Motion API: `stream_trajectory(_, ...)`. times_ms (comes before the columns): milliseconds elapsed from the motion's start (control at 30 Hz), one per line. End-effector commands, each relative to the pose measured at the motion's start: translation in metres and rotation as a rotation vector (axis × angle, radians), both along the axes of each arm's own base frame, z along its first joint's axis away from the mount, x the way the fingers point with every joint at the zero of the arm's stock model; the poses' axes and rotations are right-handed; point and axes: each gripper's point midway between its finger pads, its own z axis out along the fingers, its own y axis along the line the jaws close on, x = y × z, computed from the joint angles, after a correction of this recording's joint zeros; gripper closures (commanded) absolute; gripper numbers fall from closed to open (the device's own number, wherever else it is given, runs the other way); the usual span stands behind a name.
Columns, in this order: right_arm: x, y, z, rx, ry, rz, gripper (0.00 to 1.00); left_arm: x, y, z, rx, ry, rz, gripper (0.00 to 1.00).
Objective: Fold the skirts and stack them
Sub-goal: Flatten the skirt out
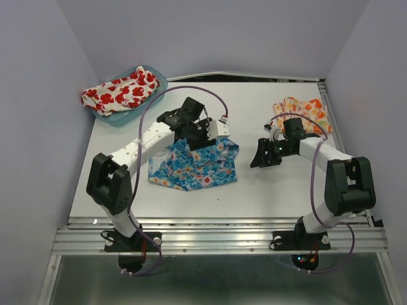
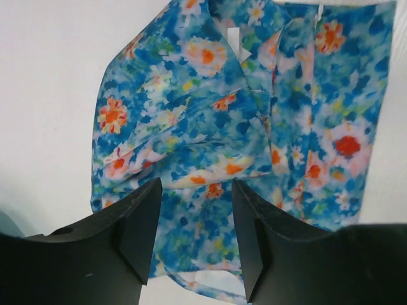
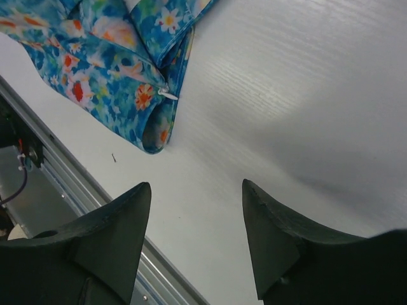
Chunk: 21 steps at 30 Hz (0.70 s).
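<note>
The blue cloth skirt with multicoloured flowers (image 1: 194, 166) lies mid-frame on the white bench (image 1: 267, 190), doubled over but lumpy, with ridges and a loose flap showing in the left wrist view. The left tool (image 2: 196, 190) hangs just above it, released, jaws apart with nothing between them. The right tool (image 3: 196, 190) is likewise released, over bare bench just beside the skirt's corner. The risk, as I judge it, is the fold itself: a finger closing low might pinch only the top ply and drag the fold open (a raised ridge sits right ahead of the left jaws), and an uneven base would make a stack lean. The translucent teal plastic tub (image 1: 160, 81), upper left of the frame, holds the white skirt with red poppies (image 1: 121, 92), which spills over its rim. A careless pull may tug the tub along. Whether anything lies beneath that skirt I cannot tell. The orange-yellow skirt with white flowers (image 1: 302, 113) sits crumpled on the bench, upper right, in no container.
</note>
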Motion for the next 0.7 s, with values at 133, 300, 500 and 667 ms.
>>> stream_trajectory(133, -0.010, 0.002, 0.018, -0.018, -0.040, 0.039, 0.20, 0.021, -0.015, -0.021, 0.237, -0.093, -0.439, 0.42)
stream_trajectory(300, -0.013, -0.004, 0.016, -0.058, -0.031, 0.031, 0.00, 0.021, -0.031, -0.052, 0.332, -0.052, -0.556, 0.42)
stream_trajectory(500, -0.014, -0.006, 0.018, -0.072, -0.027, 0.031, 0.00, 0.022, -0.039, -0.085, 0.397, -0.012, -0.623, 0.45)
stream_trajectory(667, -0.014, -0.008, 0.020, -0.085, -0.039, 0.024, 0.00, 0.026, -0.037, -0.100, 0.455, 0.034, -0.638, 0.71)
